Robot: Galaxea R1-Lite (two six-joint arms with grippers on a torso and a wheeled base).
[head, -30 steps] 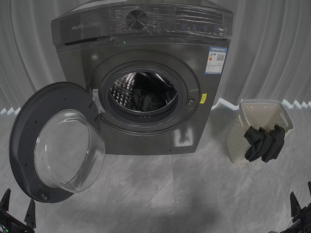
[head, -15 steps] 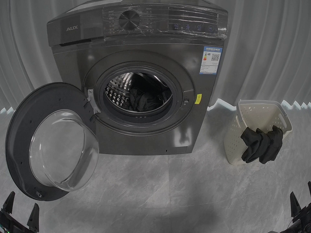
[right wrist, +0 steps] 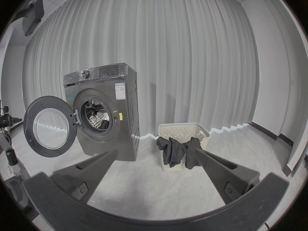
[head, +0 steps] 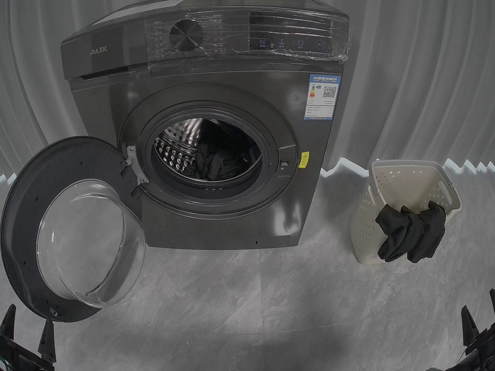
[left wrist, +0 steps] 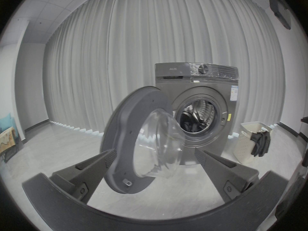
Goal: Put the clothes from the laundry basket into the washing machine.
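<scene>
The grey front-loading washing machine [head: 206,104] stands ahead with its round door [head: 67,228] swung open to the left. Dark clothes [head: 214,163] lie in the drum. To the machine's right a cream laundry basket [head: 407,181] leans on the floor, and a black garment [head: 410,230] hangs over its front rim. My left gripper [head: 28,319] is low at the near left, open and holding nothing, some way in front of the door [left wrist: 134,138]. My right gripper [head: 479,310] is low at the near right, open and holding nothing, with the basket [right wrist: 183,130] and garment [right wrist: 176,149] farther ahead.
Grey marbled floor [head: 268,294] spreads between me and the machine. White curtains [head: 423,68] hang behind the machine and basket. The open door juts out over the floor on the left.
The whole head picture has shifted, with machine and basket sliding to the left, so the camera has moved. Both grippers stay open at the bottom corners.
</scene>
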